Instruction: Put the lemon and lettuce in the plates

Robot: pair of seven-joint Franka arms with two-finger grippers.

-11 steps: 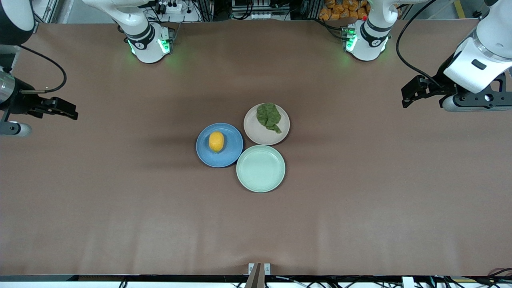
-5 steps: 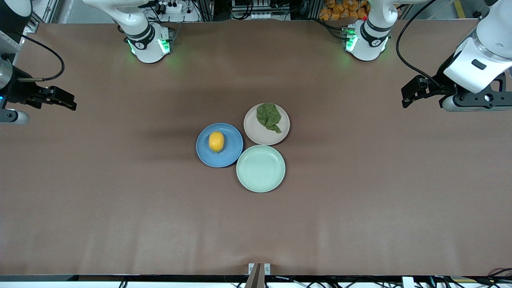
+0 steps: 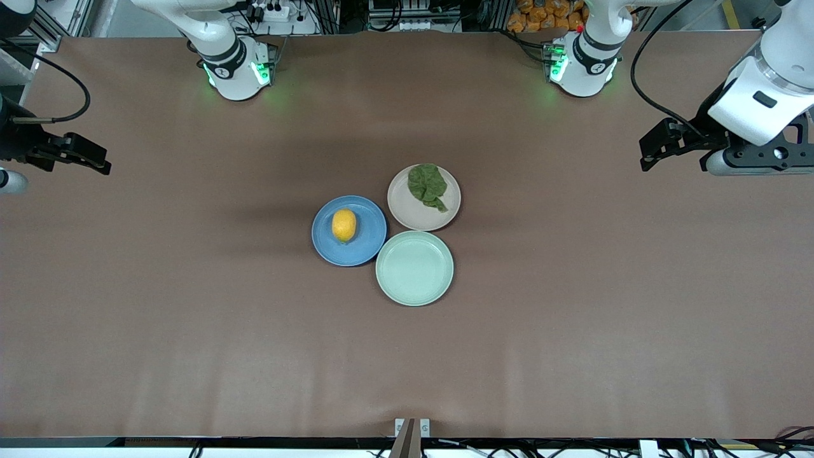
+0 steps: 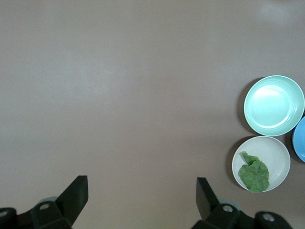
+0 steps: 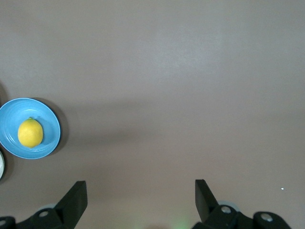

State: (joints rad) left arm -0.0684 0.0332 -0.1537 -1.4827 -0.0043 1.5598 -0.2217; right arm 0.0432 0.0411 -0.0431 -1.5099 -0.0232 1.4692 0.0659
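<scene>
Two claws hang wide open and empty over opposite ends of the table.
Left claw point(image 3: 647, 156) and right claw point(image 3: 95, 162) flank the centre, where the lemon point(image 3: 344, 225) lies in the blue plate point(image 3: 369, 248) and the lettuce point(image 3: 427, 186) in the beige plate point(image 3: 413, 216); the task looks done, with nothing left to grasp.

Your bench point(image 3: 191, 331): one broad matte brown surface, faintly creased near the front camera's edge. Along your back edge: metal frame rails point(image 3: 70, 16), a power strip point(image 3: 270, 11), and orange packets point(image 3: 540, 14).
</scene>
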